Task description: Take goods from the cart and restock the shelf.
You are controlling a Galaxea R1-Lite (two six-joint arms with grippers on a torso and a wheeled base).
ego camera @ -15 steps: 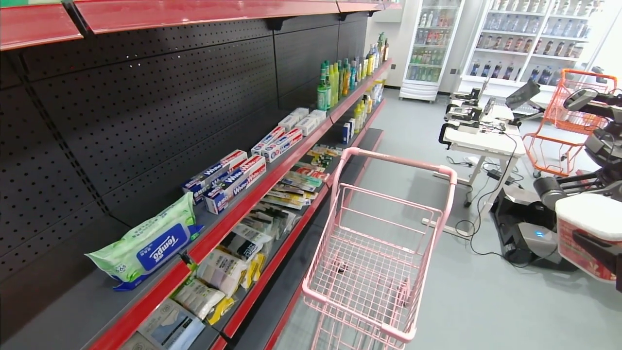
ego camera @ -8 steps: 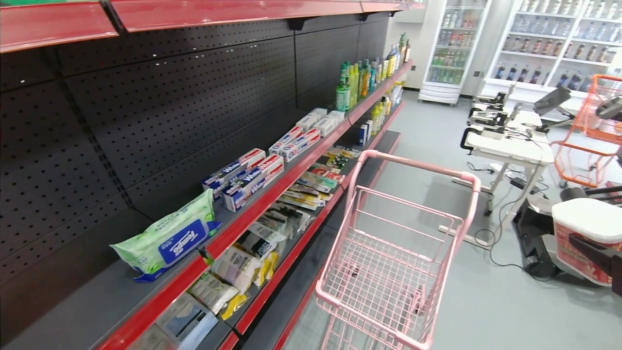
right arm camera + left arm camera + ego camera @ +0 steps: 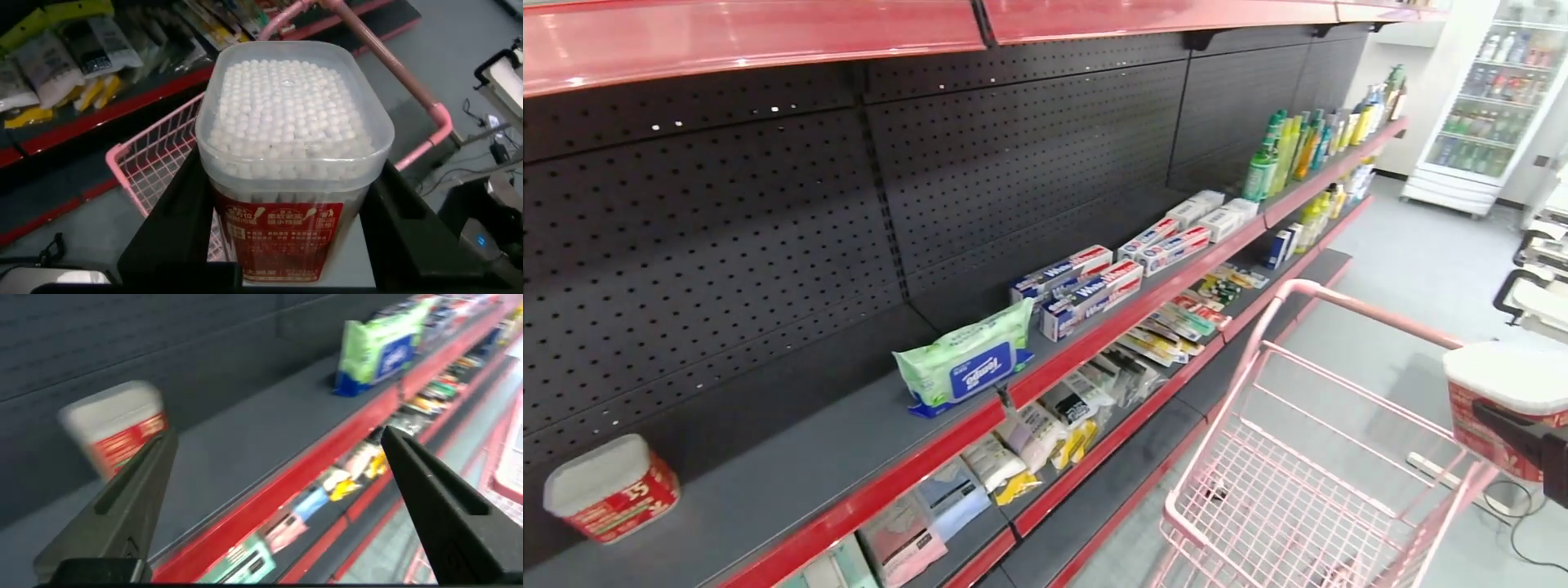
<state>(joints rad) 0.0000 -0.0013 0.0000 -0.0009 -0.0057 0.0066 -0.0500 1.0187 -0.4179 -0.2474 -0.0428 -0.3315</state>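
Right claw (image 3: 286, 245) is clenched on a clear plastic tub of white cotton swabs with a red label (image 3: 292, 139). One dark finger presses each side, and the tub is upright with its lid up. Just below and beyond that claw stands the pink wire cart (image 3: 159, 167), so the tub is out of the basket and held in the air.

The left claw (image 3: 276, 441) is released, its two fingers wide apart with nothing between them. It points at the dark grey shelf board with a red front edge (image 3: 245, 449). Ahead of it, partly behind one finger, a second red-labelled swab tub with a white lid (image 3: 114, 425) stands on that board, close to the black perforated back panel (image 3: 1013, 147).

Farther along the board from the left claw lies a green and blue soft pack of wipes (image 3: 968, 363). Past it are white and blue toothpaste boxes (image 3: 1086, 294), and farthest off a row of green and yellow bottles (image 3: 1286, 147).

The step in hand looks like the carry from cart to shelf, with the held tub not yet placed. The next move probably calls for bringing the right claw over the red edge to the bare stretch of board between the shelved tub and the wipes. The tub should stay level on the way, and the grip should loosen only once its base sits flat.
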